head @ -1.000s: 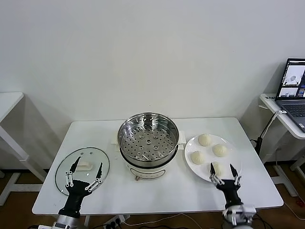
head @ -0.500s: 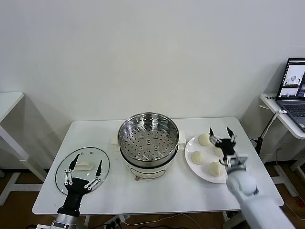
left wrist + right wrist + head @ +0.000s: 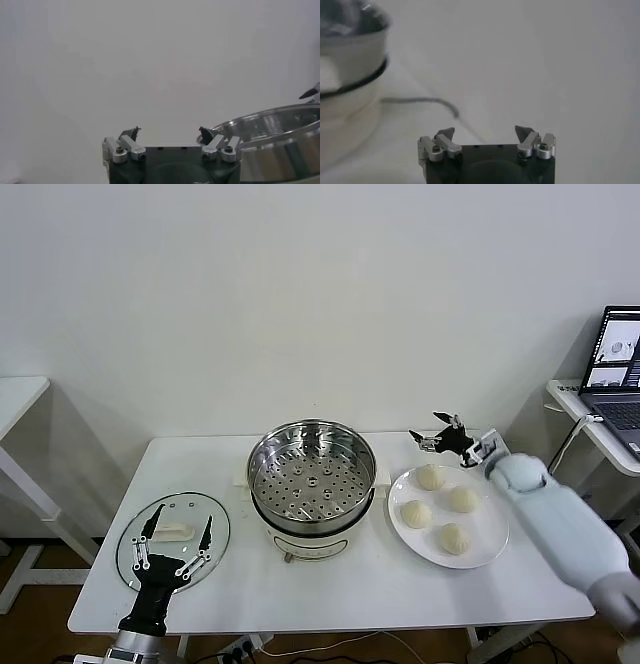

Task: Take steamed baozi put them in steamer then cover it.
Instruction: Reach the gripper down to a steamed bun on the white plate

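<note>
Right now I am watching the right gripper (image 3: pixel 440 434) hanging over the far right part of the table (image 3: pixel 330 584), jaws spread wide and holding nothing. It is pointing sideways toward the steamer (image 3: pixel 311 484), which is sitting near it at the middle of the table, steel pot on a white base, perforated tray bare. Just below and in front of that gripper the white plate (image 3: pixel 490 544) is carrying all four steamed baozi (image 3: pixel 431 477), the farthest bun lying nearly under the fingertips but clear of them.

The left gripper (image 3: pixel 176 546) is idling at the near left edge, fingers wide apart and empty. The cover (image 3: pixel 130 539) is lying flat on the table right under and beyond it, white handle up, between the finger tips in my head view; I am not able to tell whether the fingers are touching the glass.

Off beyond the right gripper, a laptop (image 3: pixel 615 369) is sitting open on a side stand; its screen text is too small for me to read. I am seeing no readable label on the steamer either.
</note>
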